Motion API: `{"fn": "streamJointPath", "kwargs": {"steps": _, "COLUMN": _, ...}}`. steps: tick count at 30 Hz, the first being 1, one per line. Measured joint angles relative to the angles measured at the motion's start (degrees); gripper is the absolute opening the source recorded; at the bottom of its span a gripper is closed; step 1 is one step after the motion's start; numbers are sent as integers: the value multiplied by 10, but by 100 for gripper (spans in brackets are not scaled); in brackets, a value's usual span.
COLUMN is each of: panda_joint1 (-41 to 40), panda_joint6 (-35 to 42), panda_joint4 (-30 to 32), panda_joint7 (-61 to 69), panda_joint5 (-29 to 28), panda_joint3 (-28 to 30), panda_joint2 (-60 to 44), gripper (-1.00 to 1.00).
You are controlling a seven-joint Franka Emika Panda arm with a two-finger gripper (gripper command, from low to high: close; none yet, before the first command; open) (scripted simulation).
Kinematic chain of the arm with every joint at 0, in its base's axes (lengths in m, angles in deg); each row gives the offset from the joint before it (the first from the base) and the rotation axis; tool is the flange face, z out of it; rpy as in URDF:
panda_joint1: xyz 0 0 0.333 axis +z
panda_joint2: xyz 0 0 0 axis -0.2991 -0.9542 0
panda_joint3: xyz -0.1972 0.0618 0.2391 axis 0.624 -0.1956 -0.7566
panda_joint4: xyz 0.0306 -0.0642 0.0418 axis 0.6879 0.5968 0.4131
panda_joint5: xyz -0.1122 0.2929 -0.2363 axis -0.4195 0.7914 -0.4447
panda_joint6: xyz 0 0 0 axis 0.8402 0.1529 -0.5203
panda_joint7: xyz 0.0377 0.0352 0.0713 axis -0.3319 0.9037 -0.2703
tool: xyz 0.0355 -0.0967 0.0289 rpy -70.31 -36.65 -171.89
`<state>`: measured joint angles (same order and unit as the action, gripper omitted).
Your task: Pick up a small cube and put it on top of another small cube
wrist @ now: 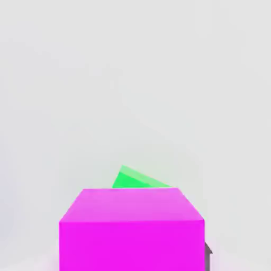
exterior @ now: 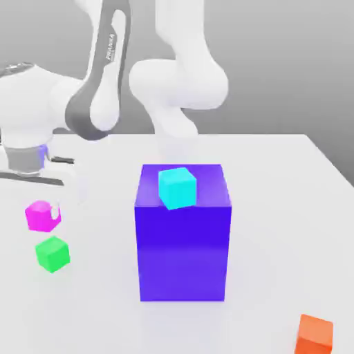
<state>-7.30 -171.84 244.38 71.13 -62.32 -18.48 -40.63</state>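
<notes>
Gripper [exterior: 43, 207] is clamped on the magenta cube [exterior: 41, 216] and carries it clear of the table [exterior: 276, 207]: transport step. Green cube [exterior: 52, 254] sits just below and slightly offset (its corner peeks past the magenta one in the hand view). Next move, I'd judge: centre over green, lower, release; blue block [exterior: 183, 242] stays well off to the side.

Glossy white, rounded arm [exterior: 181, 76] links filling the upper left and upper centre of the exterior view, joined by dark grey bands at the joints. Small white lettering printed along one dark grey band near the top. At the left edge, a bulky white wrist housing over a pale grey hand with a violet glow at its side and a thin dark bar beneath.
</notes>
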Motion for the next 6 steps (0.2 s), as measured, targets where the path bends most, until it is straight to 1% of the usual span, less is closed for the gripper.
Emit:
{"fn": "streamJointPath", "kwargs": {"steps": 3, "panda_joint1": -7, "panda_joint6": -47, "panda_joint4": -2, "panda_joint7": 42, "panda_joint5": 59, "panda_joint3": -19, "panda_joint2": -54, "gripper": -100}}
{"fn": "streamJointPath", "kwargs": {"steps": 4, "panda_joint1": -13, "panda_joint6": -60, "panda_joint4": -2, "panda_joint7": 53, "panda_joint5": 75, "panda_joint3": -28, "panda_joint2": -68, "gripper": 100}}
{"fn": "streamJointPath", "kwargs": {"steps": 6, "panda_joint1": -13, "panda_joint6": -60, "panda_joint4": -2, "panda_joint7": 53, "panda_joint5": 75, "panda_joint3": -28, "panda_joint2": -68, "gripper": 100}}
